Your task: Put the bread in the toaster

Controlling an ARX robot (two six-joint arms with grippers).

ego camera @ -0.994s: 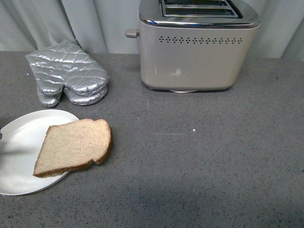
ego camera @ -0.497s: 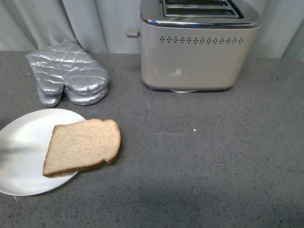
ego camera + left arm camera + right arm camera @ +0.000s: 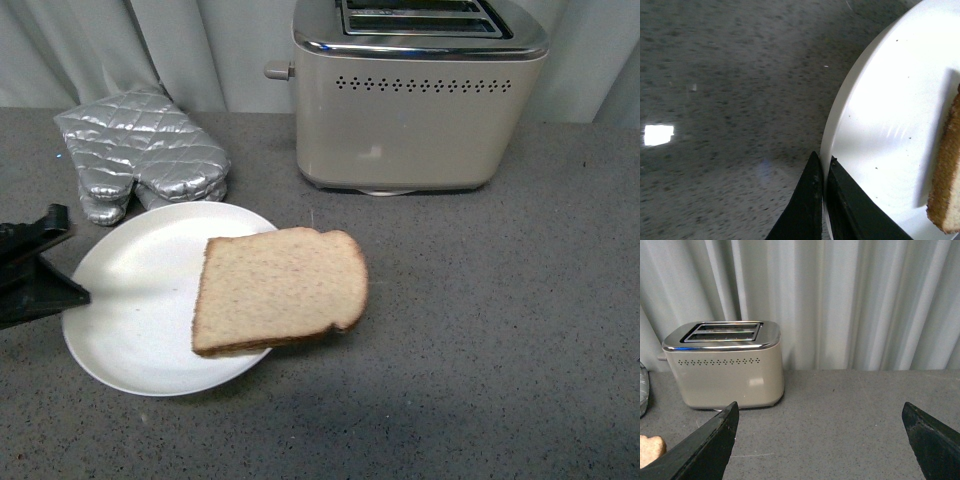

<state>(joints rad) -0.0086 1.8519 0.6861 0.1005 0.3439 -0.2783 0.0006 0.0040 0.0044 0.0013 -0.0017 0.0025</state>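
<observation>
While the left gripper (image 3: 823,165) pinches the rim of the white plate (image 3: 130,300), with its two jaws squeezed tight on the edge, the plate has slid to the right, toward the middle of the grey table (image 3: 480,330). The bread (image 3: 280,288) came along with it. It lies flat, partly on the plate and partly sticking out over the right side. It is nearer the toaster (image 3: 415,110) now, but not in a slot yet. The right gripper (image 3: 820,412) is spread wide and holds nothing.
</observation>
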